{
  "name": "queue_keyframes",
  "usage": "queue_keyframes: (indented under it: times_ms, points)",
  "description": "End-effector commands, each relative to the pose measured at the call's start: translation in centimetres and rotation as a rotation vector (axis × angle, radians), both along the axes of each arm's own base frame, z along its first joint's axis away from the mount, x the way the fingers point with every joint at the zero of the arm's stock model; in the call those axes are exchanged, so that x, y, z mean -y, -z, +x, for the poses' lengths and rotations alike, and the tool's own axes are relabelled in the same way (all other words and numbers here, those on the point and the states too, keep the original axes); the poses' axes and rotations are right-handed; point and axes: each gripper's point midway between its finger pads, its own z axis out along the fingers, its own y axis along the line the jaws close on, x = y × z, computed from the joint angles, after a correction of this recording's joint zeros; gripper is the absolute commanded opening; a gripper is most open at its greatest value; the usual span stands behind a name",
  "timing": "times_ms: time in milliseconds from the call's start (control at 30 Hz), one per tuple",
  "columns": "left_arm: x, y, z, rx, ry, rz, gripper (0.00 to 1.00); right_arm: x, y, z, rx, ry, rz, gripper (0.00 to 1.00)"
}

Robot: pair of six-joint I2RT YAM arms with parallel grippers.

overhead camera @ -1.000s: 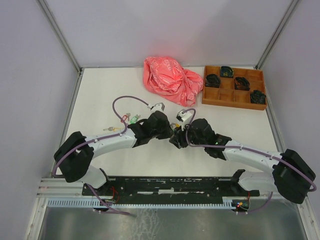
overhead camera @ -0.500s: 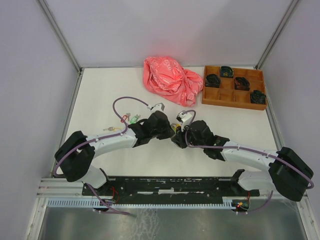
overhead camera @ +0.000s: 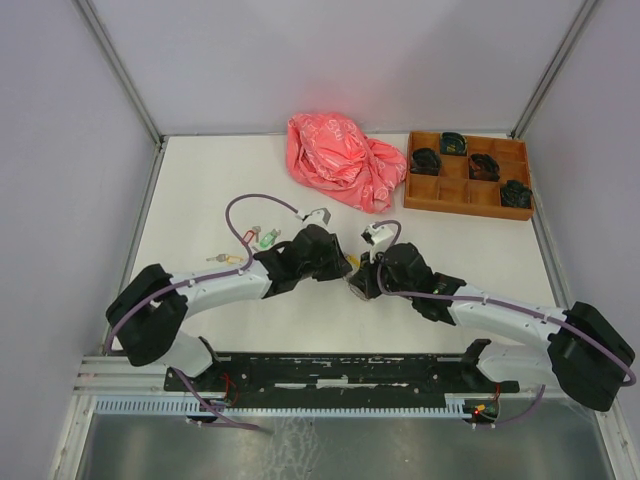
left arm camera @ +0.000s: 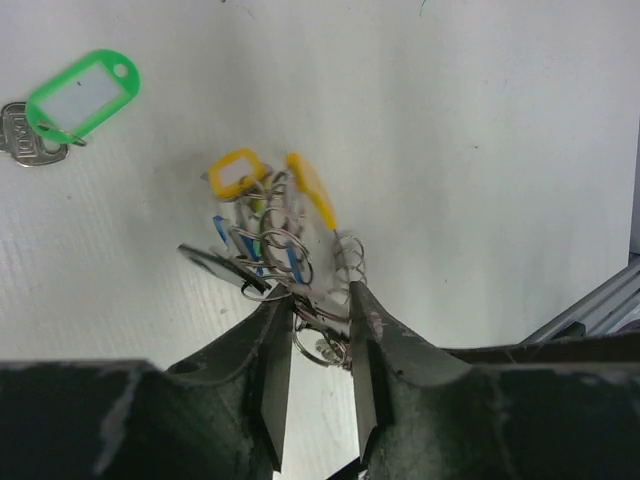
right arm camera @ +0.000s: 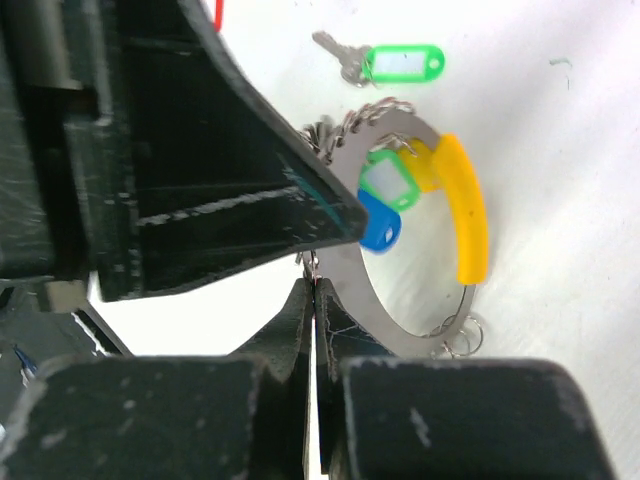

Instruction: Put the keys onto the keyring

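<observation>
1. The keyring [right arm camera: 352, 292] is a flat, silvery loop with chain-like links at its ends and a curved yellow band along one side. It lies on the near side of the pink bag [overhead camera: 343, 160], between the tips of the two arms.
2. Keys hang bunched inside the loop, showing a green tag [right arm camera: 384, 180], a blue tag [right arm camera: 378, 226] and a yellow tag [left arm camera: 236, 172]. A loose key [right arm camera: 398, 62] with its own green tag lies flat on the white table [overhead camera: 200, 180], to the near left of the pink bag and apart from the bunch.
3. From above, the arm tips cover nearly all of the keyring, and only a yellowish speck shows. In the left wrist view the small rings overlap in a tangle, and a dark flat piece beside them cannot be identified. In the right wrist view the other arm's black finger hides the loop's left part.
4. The left gripper [left arm camera: 318, 335] has its fingers a little apart, with small rings of the keyring in the gap. I cannot tell whether they are clamped.
5. The right gripper [right arm camera: 311, 300] has its fingers pressed tight together, with the tips against the silver strip. I cannot tell whether a thin link is caught between them.
</observation>
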Motion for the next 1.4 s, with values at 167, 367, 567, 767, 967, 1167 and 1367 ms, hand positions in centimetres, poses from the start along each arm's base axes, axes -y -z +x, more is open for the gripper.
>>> queue_keyframes:
  times_ms: [167,367,567,767,967,1167,1367]
  points:
    - [-1.3,-3.6,-0.1,0.213,0.062,-0.064,0.50,0.2,-1.6,-0.1,-0.065,0.077,0.051,0.01]
    - [-1.8,-3.4,-2.5,0.276,0.163,-0.143,0.53,0.3,-2.2,-0.3,-0.069,0.078,0.048,0.01]
    - [-2.7,-3.7,-3.0,0.404,0.235,-0.118,0.59,0.8,-2.3,-0.5,-0.017,0.012,-0.029,0.01]
    - [-2.8,-4.6,-2.6,0.556,0.317,-0.072,0.60,1.0,-2.6,-0.4,0.028,-0.058,-0.105,0.01]
    - [-3.3,-4.7,-1.8,0.712,0.363,0.014,0.58,0.7,-3.0,-0.6,0.079,-0.195,-0.201,0.01]
    - [-3.2,-5.3,-2.5,0.869,0.453,0.023,0.59,0.2,-3.7,-1.1,0.171,-0.347,-0.242,0.01]
    - [-2.5,-4.1,-4.0,0.947,0.616,0.039,0.59,0.0,-3.9,-2.0,0.265,-0.503,-0.271,0.03]
